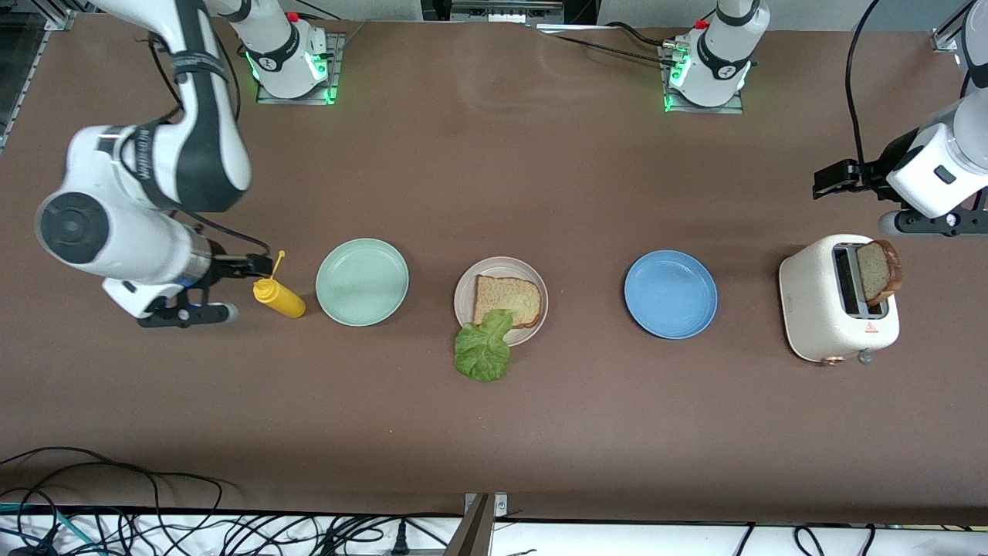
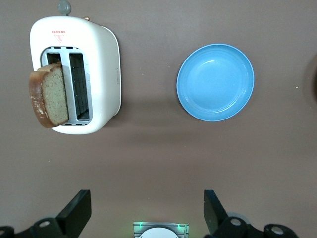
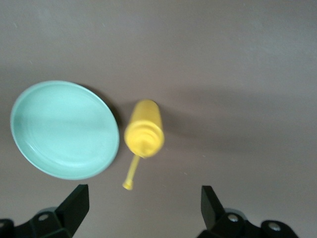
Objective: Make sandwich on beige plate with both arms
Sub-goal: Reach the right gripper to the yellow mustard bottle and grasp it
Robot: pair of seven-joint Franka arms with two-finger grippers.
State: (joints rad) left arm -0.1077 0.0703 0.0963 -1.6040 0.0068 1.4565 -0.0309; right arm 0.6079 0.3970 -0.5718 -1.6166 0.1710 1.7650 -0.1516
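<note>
The front view looks steeply down from high across the worktop, facing both arm bases along its top edge, and takes in the whole row of things. The left wrist view looks straight down from well above onto the toaster and the blue plate (both also seen in the front view, at the left arm's end). The right wrist view looks straight down onto the mint-green plate and yellow squeeze bottle, shared with the front view at the right arm's end.
</note>
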